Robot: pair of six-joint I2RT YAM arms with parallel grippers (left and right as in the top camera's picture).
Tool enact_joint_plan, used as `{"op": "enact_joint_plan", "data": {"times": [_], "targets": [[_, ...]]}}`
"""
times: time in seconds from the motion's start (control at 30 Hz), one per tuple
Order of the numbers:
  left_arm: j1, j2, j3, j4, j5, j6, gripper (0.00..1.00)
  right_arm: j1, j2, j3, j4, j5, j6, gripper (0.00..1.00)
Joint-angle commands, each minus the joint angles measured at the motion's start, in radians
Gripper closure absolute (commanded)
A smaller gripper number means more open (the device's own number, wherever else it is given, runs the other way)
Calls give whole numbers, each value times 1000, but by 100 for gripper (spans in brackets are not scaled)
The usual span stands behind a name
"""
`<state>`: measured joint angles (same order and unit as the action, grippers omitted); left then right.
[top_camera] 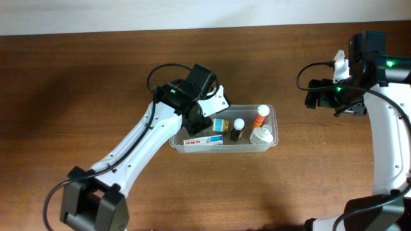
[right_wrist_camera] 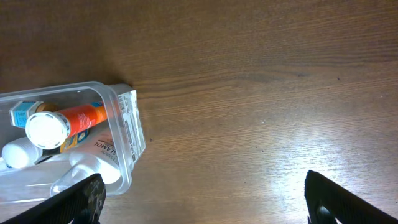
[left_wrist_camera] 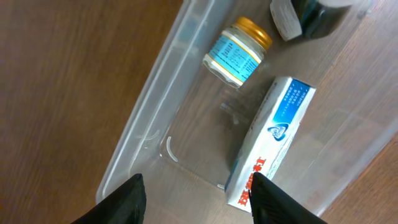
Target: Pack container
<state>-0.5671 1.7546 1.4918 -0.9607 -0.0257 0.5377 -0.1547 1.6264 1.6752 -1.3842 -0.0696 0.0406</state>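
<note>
The clear plastic container [top_camera: 270,114] sits mid-table. It holds a white and blue toothpaste box [top_camera: 204,140], a small gold-lidded jar [top_camera: 221,124], a dark bottle with a white cap [top_camera: 238,129], an orange tube [top_camera: 260,115] and a white bottle [top_camera: 261,135]. My left gripper [top_camera: 198,122] hovers over the container's left end, open and empty; in the left wrist view its fingers [left_wrist_camera: 196,200] straddle the bare corner [left_wrist_camera: 134,149] beside the box [left_wrist_camera: 270,140] and jar [left_wrist_camera: 237,51]. My right gripper [top_camera: 319,95] is open and empty, right of the container [right_wrist_camera: 127,134].
The brown wooden table [top_camera: 90,83] extends all round the container. A white wall edge [top_camera: 96,13] runs along the back. The right arm's base [top_camera: 385,212] stands at the front right and the left arm's base [top_camera: 90,205] at the front left.
</note>
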Motion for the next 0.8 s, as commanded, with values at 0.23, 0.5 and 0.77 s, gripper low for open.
{"op": "enact_joint_plan", "data": {"times": [0.23,0.5,0.77], "targets": [[222,-243,10,77,4,-295,1,40,-5,2,62,-6,-34,5],[533,-243,10,145,5,-508,1,184,-2,10,331,37,-52,2],[628,-243,10,148,4,-508,1,202,-2,10,499,36,-53,2]]}}
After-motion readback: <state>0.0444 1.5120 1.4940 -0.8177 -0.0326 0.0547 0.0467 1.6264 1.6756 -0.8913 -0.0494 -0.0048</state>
